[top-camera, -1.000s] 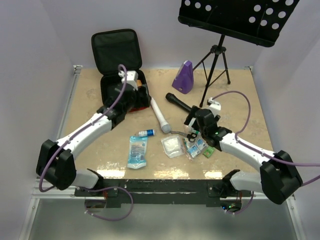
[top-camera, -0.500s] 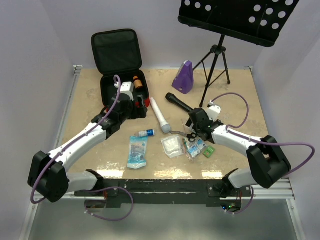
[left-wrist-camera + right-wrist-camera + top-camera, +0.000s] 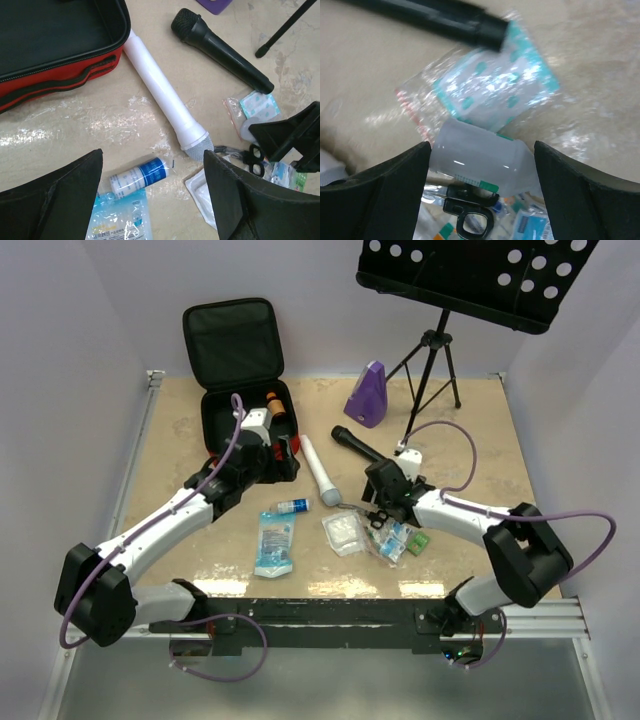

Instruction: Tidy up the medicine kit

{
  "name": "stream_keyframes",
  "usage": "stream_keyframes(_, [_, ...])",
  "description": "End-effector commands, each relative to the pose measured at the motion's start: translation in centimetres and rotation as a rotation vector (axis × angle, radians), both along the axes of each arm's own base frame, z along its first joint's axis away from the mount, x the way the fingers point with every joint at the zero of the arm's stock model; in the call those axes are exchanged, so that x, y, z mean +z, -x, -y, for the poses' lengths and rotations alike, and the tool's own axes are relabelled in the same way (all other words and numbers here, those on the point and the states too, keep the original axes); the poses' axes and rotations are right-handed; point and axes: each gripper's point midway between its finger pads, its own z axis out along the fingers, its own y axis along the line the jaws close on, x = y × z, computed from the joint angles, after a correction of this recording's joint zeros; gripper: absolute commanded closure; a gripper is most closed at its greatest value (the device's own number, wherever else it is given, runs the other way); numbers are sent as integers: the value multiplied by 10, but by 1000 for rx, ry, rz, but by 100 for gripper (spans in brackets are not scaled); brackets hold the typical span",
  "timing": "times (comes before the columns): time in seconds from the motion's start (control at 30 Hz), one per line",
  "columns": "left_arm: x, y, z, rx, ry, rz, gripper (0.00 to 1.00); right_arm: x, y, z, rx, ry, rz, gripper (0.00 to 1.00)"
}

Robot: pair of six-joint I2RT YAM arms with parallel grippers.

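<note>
The medicine kit (image 3: pixel 222 427) lies open at the back left, red outside and black inside, with its lid (image 3: pixel 232 340) propped against the wall; its red edge (image 3: pixel 55 82) shows in the left wrist view. My left gripper (image 3: pixel 282 462) hangs open and empty just off the kit's near right corner, above a small blue-and-white bottle (image 3: pixel 142 175) and a blue packet (image 3: pixel 117 220). My right gripper (image 3: pixel 480 165) is open, its jaws astride a white bottle (image 3: pixel 480 157) with a green label, no gap showing on either side. Black scissors (image 3: pixel 470 212) lie under that bottle.
A white microphone (image 3: pixel 320 472) and a black microphone (image 3: pixel 357 447) lie mid-table. A white pad packet (image 3: pixel 345 532) and several small packets (image 3: pixel 400 537) sit near my right gripper. A purple metronome (image 3: pixel 368 395) and a music stand's tripod (image 3: pixel 430 365) stand at the back. An orange bottle (image 3: pixel 274 405) is in the kit.
My left gripper has drawn back out of the kit toward its near right corner. My right gripper has come down over the white bottle and its jaws have narrowed a little.
</note>
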Motion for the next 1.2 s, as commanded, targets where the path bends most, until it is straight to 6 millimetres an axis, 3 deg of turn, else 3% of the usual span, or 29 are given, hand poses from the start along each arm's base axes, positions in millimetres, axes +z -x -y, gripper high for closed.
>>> stream_keyframes(0.0, [7, 3, 10, -33, 34, 21, 15, 15, 7, -66, 274, -45, 24, 16])
stream_keyframes(0.17, [5, 4, 15, -51, 41, 15, 15, 21, 13, -104, 478, -51, 47, 25])
stream_keyframes(0.3, [7, 5, 18, -76, 40, 20, 15, 30, 14, -120, 558, -24, 81, 23])
stream_keyframes(0.37, [7, 6, 20, -101, 28, 23, 15, 44, 9, -116, 508, -30, 115, 16])
stream_keyframes(0.47, [6, 11, 28, -192, 11, 34, 15, 96, 5, -112, 428, -123, 232, 5])
stream_keyframes(0.6, [3, 26, 57, -432, 23, 38, 14, 156, 8, -88, 283, -210, 351, 2])
stream_keyframes(0.7, [-10, 37, 76, -564, -9, 50, 12, 185, 23, -77, 267, -308, 414, 2])
stream_keyframes(0.77, [-18, 49, 91, -634, -39, 85, 9, 199, 36, -75, 303, -385, 455, 2])
stream_keyframes(0.8, [-20, 56, 98, -667, -39, 98, 0, 205, 43, -74, 324, -417, 472, 2])
stream_keyframes(1.0, [18, 67, 129, -806, -15, 371, 0, 235, 73, -59, 383, -541, 582, 2])
stream_keyframes(1.17, [-2, 71, 157, -993, -172, 473, 6, 238, 80, -55, 409, -541, 591, 2])
